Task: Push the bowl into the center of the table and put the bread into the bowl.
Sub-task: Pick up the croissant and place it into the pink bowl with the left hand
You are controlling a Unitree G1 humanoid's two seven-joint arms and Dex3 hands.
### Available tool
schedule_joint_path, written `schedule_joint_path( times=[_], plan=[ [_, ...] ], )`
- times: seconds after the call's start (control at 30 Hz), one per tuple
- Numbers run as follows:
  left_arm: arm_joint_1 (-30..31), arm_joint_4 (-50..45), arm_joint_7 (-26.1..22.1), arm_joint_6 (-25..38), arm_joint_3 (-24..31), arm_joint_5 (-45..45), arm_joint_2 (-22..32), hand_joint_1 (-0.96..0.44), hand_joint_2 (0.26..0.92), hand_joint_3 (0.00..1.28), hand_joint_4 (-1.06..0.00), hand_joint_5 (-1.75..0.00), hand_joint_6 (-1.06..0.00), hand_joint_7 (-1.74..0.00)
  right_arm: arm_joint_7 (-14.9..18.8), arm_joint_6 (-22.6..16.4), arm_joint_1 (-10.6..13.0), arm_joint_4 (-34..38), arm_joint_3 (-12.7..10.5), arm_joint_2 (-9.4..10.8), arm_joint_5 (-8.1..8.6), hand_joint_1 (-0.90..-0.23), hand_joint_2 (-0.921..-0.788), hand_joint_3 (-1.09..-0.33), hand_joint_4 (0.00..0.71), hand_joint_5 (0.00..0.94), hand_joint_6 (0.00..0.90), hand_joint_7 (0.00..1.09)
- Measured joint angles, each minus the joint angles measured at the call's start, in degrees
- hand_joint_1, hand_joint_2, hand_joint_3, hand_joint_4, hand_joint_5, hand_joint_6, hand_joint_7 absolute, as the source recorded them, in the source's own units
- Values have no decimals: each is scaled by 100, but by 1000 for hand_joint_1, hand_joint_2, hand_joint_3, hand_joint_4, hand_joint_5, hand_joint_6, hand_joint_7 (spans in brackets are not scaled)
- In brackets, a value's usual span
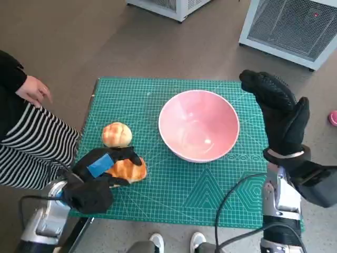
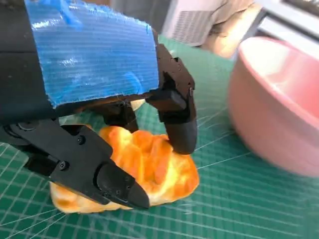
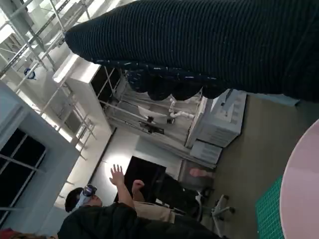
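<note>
The pink bowl [image 1: 199,125] stands empty near the middle of the green cutting mat [image 1: 210,195]; its wall [image 2: 279,114] shows in the left wrist view and its rim [image 3: 299,199] in the right wrist view. An orange-brown bread [image 1: 129,169] lies at the mat's left front, and my left hand [image 1: 100,176] is over it with fingers [image 2: 179,124] around the bread [image 2: 149,169]. A second round bun [image 1: 117,134] sits just behind. My right hand [image 1: 279,113] is raised at the bowl's right side, fingers extended, holding nothing.
A person in a black top [image 1: 26,147] sits at the left of the table, one hand [image 1: 34,89] near the mat's corner. White cabinets [image 1: 295,26] stand on the floor beyond. Cables [image 1: 237,211] run along my right forearm.
</note>
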Motion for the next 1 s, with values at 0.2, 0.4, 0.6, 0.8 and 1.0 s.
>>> schedule_joint_path(
  times=[0.2, 0.4, 0.6, 0.8, 1.0],
  plan=[
    [-91, -579, -169, 129, 205, -278, 4, 3, 916, 25, -773, -1116, -662, -1084, 0, 0, 7, -19, -2, 0, -2, -703, -921, -640, 203, 2, 146, 404],
    [-377, -862, -188, 84, 318, -559, -20, 4, 907, 11, -799, -1110, -713, -1011, -5, -19, 27, -30, -14, 0, -6, -706, -921, -638, 201, 1, 140, 399],
    [-871, -946, -180, -75, 402, -784, -92, 4, 903, 8, -805, -1114, -730, -984, -29, -61, 39, -33, -14, 0, -41, -709, -921, -638, 192, 0, 134, 395],
    [-1400, -954, -119, -227, 428, -872, -233, 4, 898, 5, -819, -1089, -742, -984, -66, -110, 95, -49, -14, 0, -54, -710, -921, -637, 187, 0, 135, 394],
    [-2019, -827, -72, -423, 411, -920, -413, 7, 872, 21, -822, -1168, -849, -771, -125, -140, 123, -89, -17, -2, -67, -714, -921, -637, 187, 0, 139, 396]
  ],
)
